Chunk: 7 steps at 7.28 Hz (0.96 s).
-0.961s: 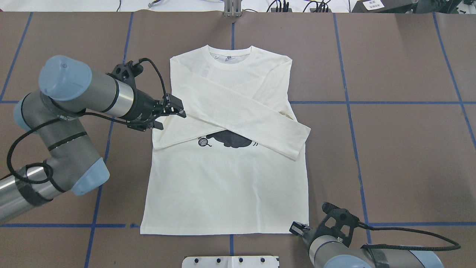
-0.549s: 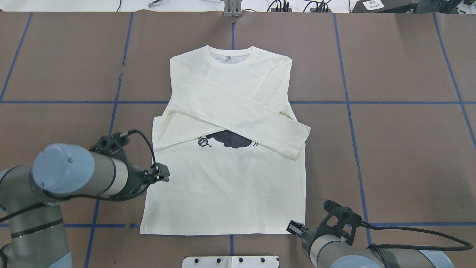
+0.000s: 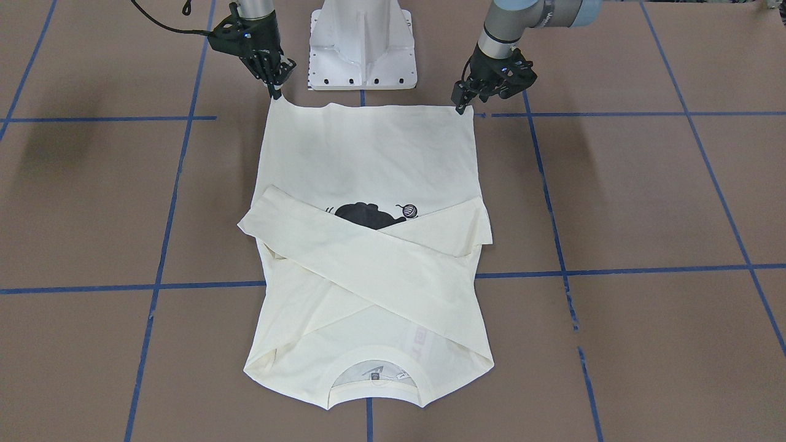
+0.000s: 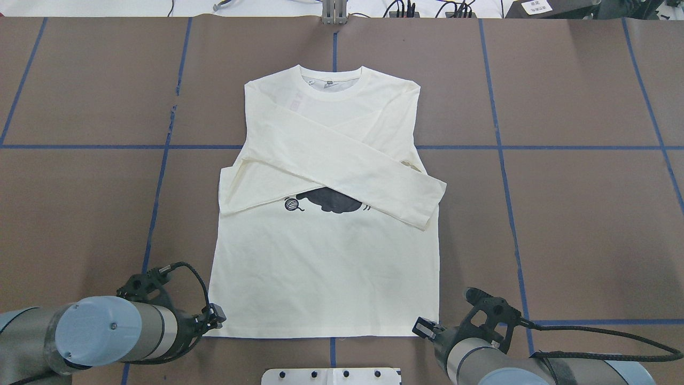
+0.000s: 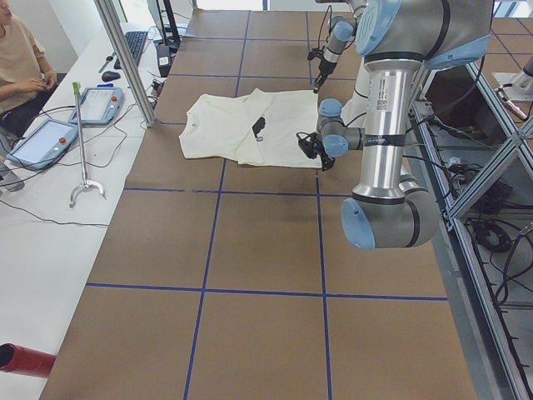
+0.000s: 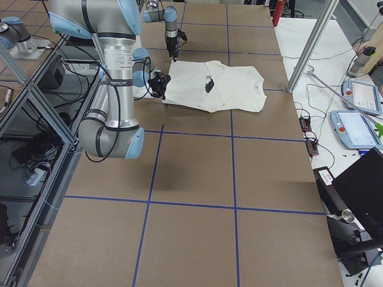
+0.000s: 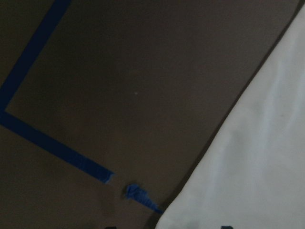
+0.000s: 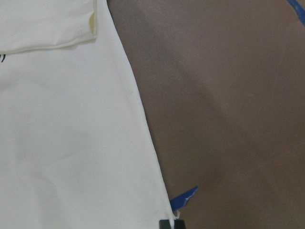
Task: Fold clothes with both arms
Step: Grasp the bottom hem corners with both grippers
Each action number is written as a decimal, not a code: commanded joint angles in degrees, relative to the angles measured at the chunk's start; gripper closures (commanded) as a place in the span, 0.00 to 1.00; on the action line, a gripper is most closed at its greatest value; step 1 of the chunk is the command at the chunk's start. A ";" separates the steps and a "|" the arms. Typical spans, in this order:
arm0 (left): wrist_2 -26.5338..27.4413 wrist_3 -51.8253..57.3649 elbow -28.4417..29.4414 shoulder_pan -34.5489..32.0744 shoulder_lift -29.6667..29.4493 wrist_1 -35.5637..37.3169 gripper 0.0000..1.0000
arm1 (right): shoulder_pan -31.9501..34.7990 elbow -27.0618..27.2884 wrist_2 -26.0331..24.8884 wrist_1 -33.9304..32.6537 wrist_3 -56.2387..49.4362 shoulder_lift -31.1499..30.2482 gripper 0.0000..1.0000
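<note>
The cream long-sleeved shirt lies flat on the brown table, collar away from me, hem toward me. Both sleeves are crossed over the chest and partly cover the black cat print. My left gripper is low at the hem's left corner; the left wrist view shows its fingers spread apart with the shirt's corner between them. My right gripper is at the hem's right corner, fingers close together on the cloth edge. In the front-facing view that corner peaks up toward the right gripper.
The white pedestal base stands just behind the hem between both arms. Blue tape lines cross the table. A metal post and cables sit at the far edge. An operator and teach pendants are beyond the table's end.
My left arm has swung from the shirt's left sleeve down to the hem's left corner. The right gripper has hardly moved; the hem's right corner has shifted slightly inward.
</note>
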 commanded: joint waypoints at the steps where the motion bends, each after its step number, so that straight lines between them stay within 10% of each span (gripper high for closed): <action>1: 0.18 -0.64 0.16 0.97 -0.30 0.23 0.26 | -0.02 0.07 -0.01 0.06 0.00 0.00 1.00; 5: 5.18 -0.28 0.16 0.89 -0.47 2.32 0.33 | 0.07 0.06 -0.01 -0.03 0.09 -0.08 1.00; 7: 5.37 -0.37 -0.54 0.80 -0.74 2.78 1.00 | -0.02 0.07 -0.01 -0.03 0.09 -0.08 1.00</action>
